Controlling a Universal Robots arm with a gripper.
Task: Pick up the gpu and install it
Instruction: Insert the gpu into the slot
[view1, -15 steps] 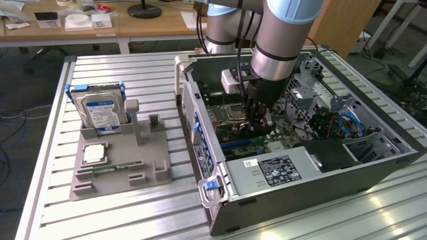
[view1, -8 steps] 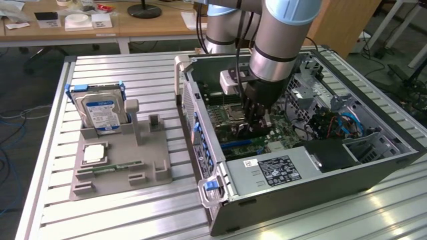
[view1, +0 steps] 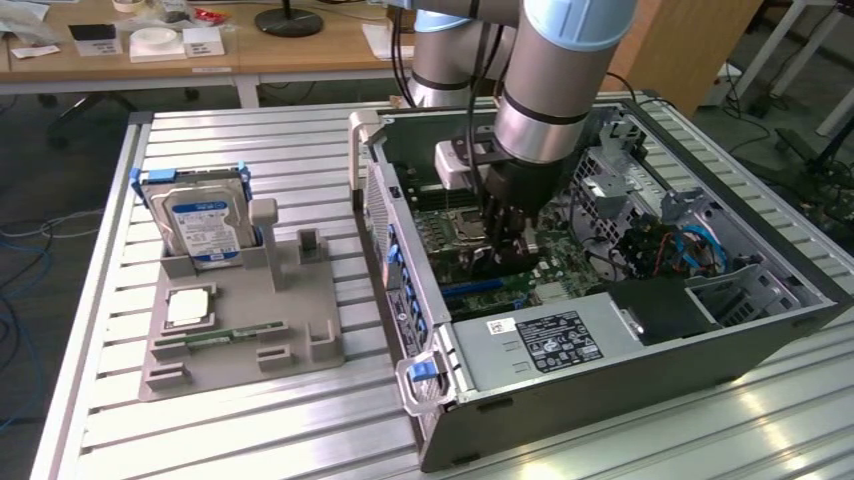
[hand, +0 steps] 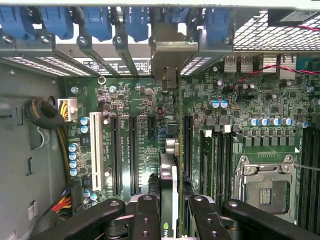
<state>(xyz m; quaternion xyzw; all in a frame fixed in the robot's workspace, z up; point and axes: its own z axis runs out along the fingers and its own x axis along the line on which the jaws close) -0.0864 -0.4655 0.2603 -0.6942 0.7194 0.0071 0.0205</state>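
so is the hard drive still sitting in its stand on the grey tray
Yes, the blue-labelled hard drive stands upright in its holder on the grey tray, beside the open computer case.

The open computer case (view1: 587, 300) has room above its green board (hand: 140, 115). The gripper (hand: 169, 210) and gpu (hand: 170, 190) fill the middle. Blue clips (hand: 95, 20) and metal walls crowd the sides.

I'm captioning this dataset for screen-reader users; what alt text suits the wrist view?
Seen edge-on, the gpu is clamped between the black fingers of the tool, held above a green motherboard inside an open computer case. Its metal bracket meets the row of blue slot clips; an empty CPU socket lies to one side.
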